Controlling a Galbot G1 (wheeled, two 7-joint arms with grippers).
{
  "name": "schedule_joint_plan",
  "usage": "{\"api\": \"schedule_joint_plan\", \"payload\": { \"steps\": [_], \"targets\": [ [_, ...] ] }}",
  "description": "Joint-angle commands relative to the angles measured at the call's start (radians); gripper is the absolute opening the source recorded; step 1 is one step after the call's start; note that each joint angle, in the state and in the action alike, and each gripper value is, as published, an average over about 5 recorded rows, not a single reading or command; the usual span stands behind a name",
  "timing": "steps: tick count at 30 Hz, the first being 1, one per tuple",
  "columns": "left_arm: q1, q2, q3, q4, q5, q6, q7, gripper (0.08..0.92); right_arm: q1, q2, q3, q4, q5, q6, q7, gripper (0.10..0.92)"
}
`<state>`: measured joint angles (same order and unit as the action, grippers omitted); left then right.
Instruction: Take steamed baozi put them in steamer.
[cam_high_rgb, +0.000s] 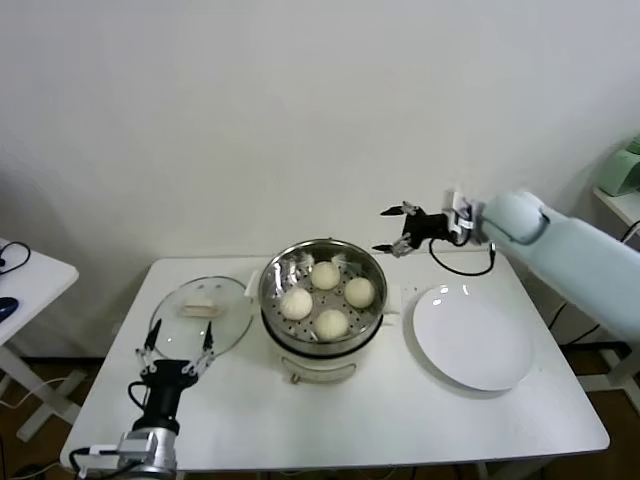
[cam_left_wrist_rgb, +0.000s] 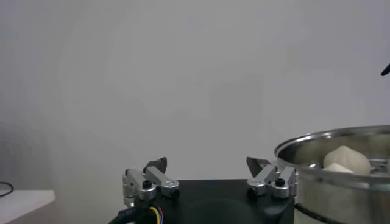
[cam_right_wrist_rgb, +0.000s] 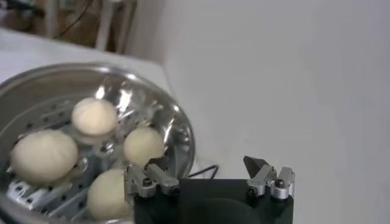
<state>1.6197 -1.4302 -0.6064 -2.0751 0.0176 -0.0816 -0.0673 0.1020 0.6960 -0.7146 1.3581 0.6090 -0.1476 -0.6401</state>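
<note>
The steel steamer (cam_high_rgb: 270, 290) stands mid-table on its cream base. Several white baozi lie on its perforated tray, among them one at the back (cam_high_rgb: 325, 275), one at the right (cam_high_rgb: 359, 291) and one at the front (cam_high_rgb: 332, 323). My right gripper (cam_high_rgb: 383, 230) hangs open and empty in the air just behind and to the right of the steamer. Its wrist view shows its jaws (cam_right_wrist_rgb: 206, 163) spread wide beside the steamer rim (cam_right_wrist_rgb: 183, 131) and baozi (cam_right_wrist_rgb: 94, 115). My left gripper (cam_high_rgb: 180, 335) hangs open and empty above the table's front left; in its own view (cam_left_wrist_rgb: 207, 163), the steamer (cam_left_wrist_rgb: 329, 182) stands beyond it.
A round glass lid (cam_high_rgb: 170, 325) with a pale handle (cam_high_rgb: 198, 310) lies left of the steamer, just behind the left gripper. An empty white plate (cam_high_rgb: 470, 340) sits to the steamer's right. A black cable (cam_high_rgb: 460, 262) loops under the right wrist. A side table (cam_high_rgb: 30, 275) stands far left.
</note>
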Motion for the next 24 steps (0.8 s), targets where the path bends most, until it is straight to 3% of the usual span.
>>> {"api": "schedule_joint_plan", "payload": {
  "steps": [1, 11, 17, 24],
  "targets": [
    [0.014, 0.000, -0.002, -0.006, -0.001, -0.016, 0.009, 0.823, -0.849, -0.051, 0.881, 0.248, -0.152, 0.061, 0.259, 0.823],
    [0.041, -0.011, 0.011, -0.031, 0.013, -0.013, 0.023, 0.823, -1.327, 0.297, 1.304, 0.396, -0.268, 0.145, 0.361, 0.823],
    [0.052, -0.013, 0.007, -0.052, 0.029, 0.008, 0.059, 0.823, -1.492, 0.511, 1.389, 0.492, -0.290, 0.160, 0.412, 0.823],
    [0.033, -0.005, 0.000, -0.033, -0.025, 0.038, 0.039, 0.823, -1.614, 0.663, 1.405, 0.528, -0.349, 0.223, 0.393, 0.823]
  ]
}}
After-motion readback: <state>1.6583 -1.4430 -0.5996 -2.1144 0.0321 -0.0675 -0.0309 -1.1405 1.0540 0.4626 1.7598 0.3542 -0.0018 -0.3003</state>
